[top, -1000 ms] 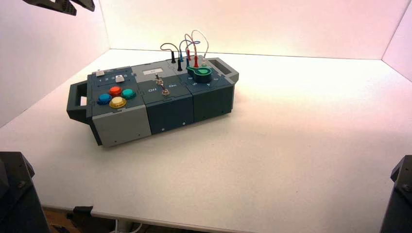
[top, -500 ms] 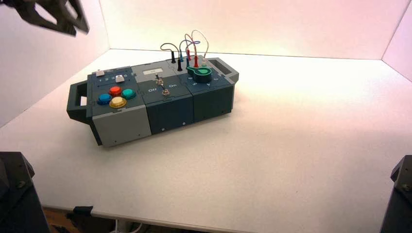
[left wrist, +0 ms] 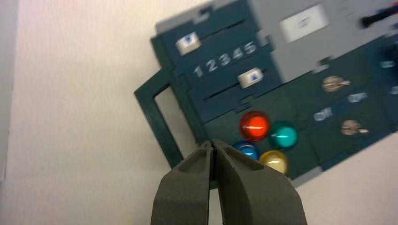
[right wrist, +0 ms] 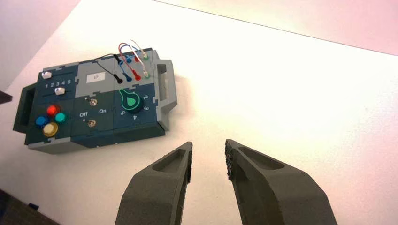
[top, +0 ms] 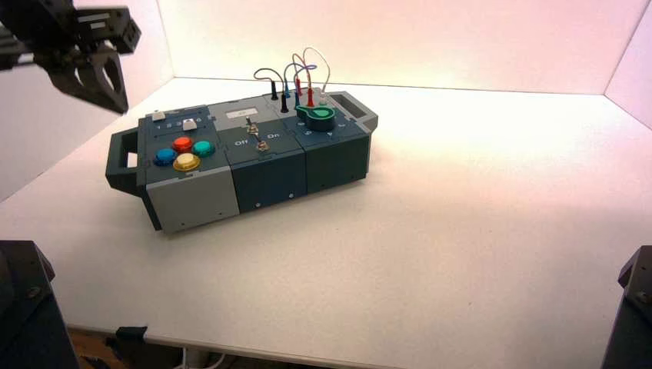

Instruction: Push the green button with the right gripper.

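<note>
Towards the left edge of the tabletop (top: 461,223), seeing the green button (top: 203,149) on the box (top: 192,201), near its left end, just beside the red button (top: 182,144) and the yellow button (top: 187,161), with the blue button (top: 165,157) across the cluster. Judging by the small, smooth dome, dealing with something firm and perhaps slippery under a slanting touch, probably springing back after a light push. Needing no grasp, then: better to be aiming for the middle of the dome and pressing straight down, without brushing red or yellow.

Poising the left hand (left wrist: 212,142) above the tabletop by the box's left end, with fingertips closed together, gripping nothing and, as far as can be told from above, touching nothing. Making a narrow tip that way, suitable for pressing.

Holding the right hand (right wrist: 209,143) over the tabletop, well apart from the button and towards the right edge, with fingers standing wide open, gripping and touching nothing. Needing that one for the task as worded, yet having only the left near the buttons. Likely to be requiring a long reach leftwards and a closing of the fingers before pressing.
</note>
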